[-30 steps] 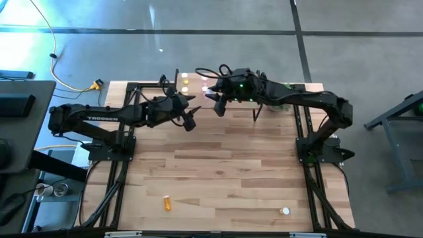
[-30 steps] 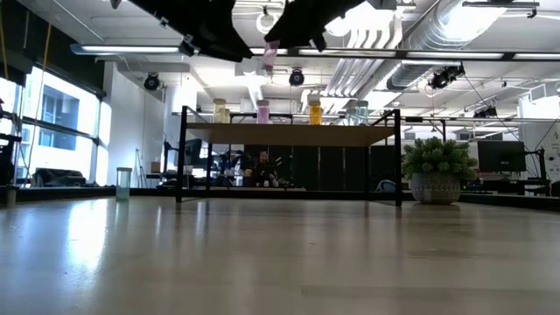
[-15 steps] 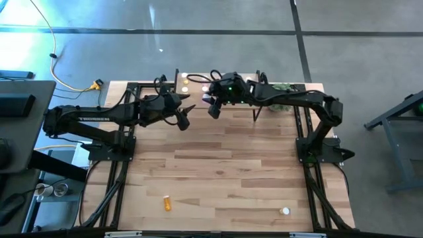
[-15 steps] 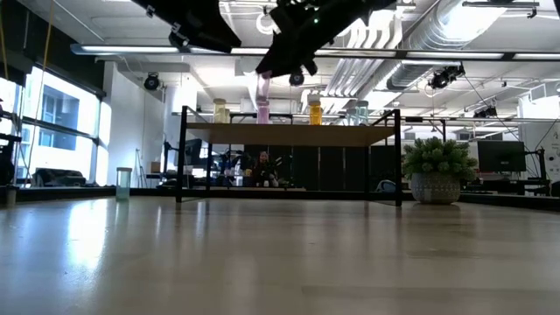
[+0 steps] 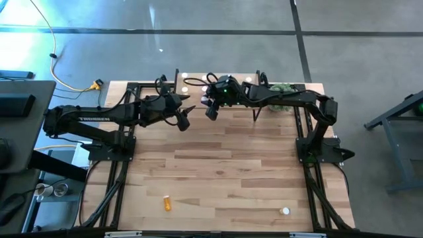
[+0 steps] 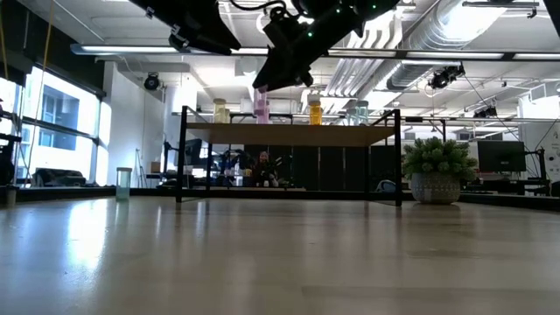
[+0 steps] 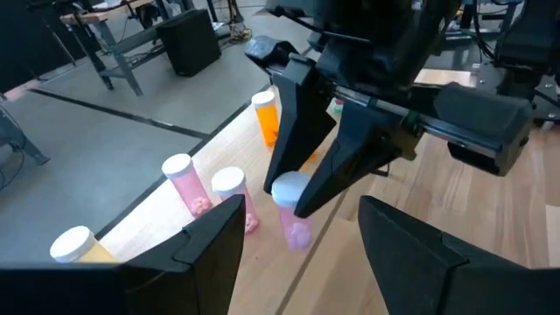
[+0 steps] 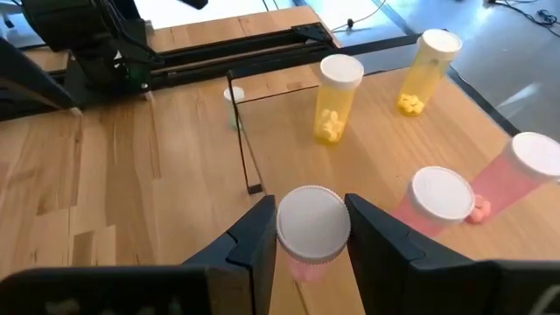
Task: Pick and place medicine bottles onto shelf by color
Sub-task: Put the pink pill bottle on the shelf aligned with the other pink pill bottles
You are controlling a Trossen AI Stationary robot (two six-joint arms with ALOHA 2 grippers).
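The shelf (image 6: 289,134) stands at the table's far edge and carries upright yellow (image 8: 335,96), pink (image 8: 437,203), orange (image 6: 314,110) and green (image 6: 359,112) medicine bottles. My right gripper (image 5: 211,109) hangs over the shelf's near edge, shut on another pink bottle (image 7: 295,214) that is close above the board. I cannot tell whether its base touches the board. My left gripper (image 5: 184,122) hovers open just left of it, holding nothing, with its fingers (image 7: 210,254) toward the shelf. My right gripper pinches the pink bottle at its white cap (image 8: 312,223), one finger (image 8: 254,241) on each side. The fingers slant down from the table's right side. The bottle hangs upright below them, over the shelf's near edge beside the two pink bottles standing there.
An orange bottle (image 5: 167,203) lies on the table near the front left. A white-capped bottle (image 5: 285,211) stands near the front right, and a green one (image 6: 123,182) stands on the table left of the shelf. A potted plant (image 6: 437,171) sits right of the shelf.
My right gripper has come down and toward the table's left with the pink bottle, which has sunk from well above the shelf to just above its board and stayed upright.
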